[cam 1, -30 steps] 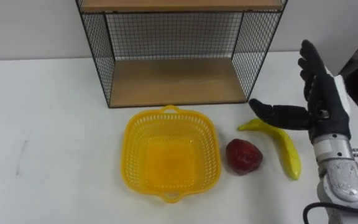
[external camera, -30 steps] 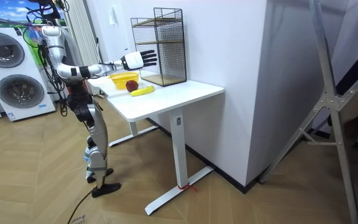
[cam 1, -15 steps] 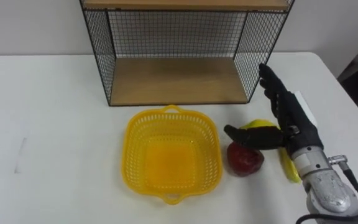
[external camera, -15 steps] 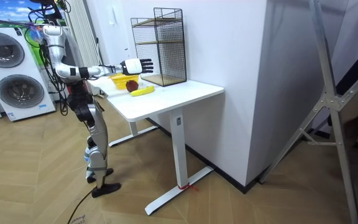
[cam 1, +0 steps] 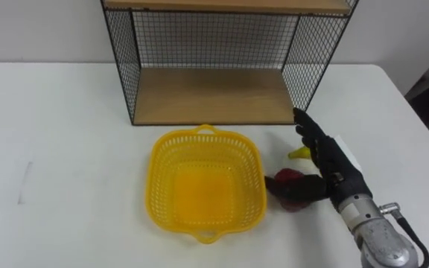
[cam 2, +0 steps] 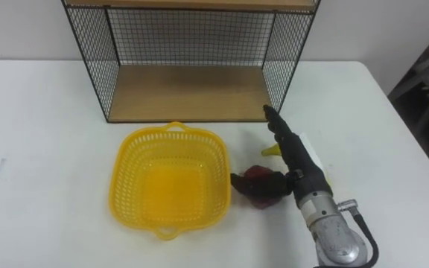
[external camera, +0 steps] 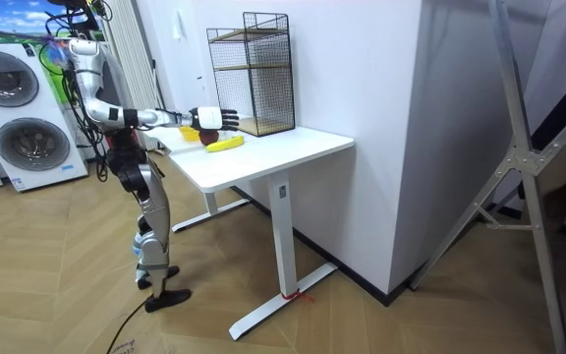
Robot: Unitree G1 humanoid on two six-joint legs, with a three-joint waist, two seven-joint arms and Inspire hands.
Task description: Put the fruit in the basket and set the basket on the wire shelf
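Observation:
An empty yellow basket sits on the white table in front of the wire shelf. Just right of it lies a dark red apple. My right hand rests low over the apple's right side, open, with its fingers straight and pointing toward the shelf. Its thumb reaches across the apple's front toward the basket. The yellow banana lies behind the hand, which hides all but one tip. In the room view I stand at the table's end with the right hand stretched out over the fruit.
The shelf has black mesh sides, a wooden lower board and a second board above. A narrow gap separates basket and apple. The table's right edge is near my arm. Washing machines stand behind me at the room view's left.
My right hand has come down and moved left, from above the banana to the apple. It now covers most of the banana, and its thumb lies across the apple.

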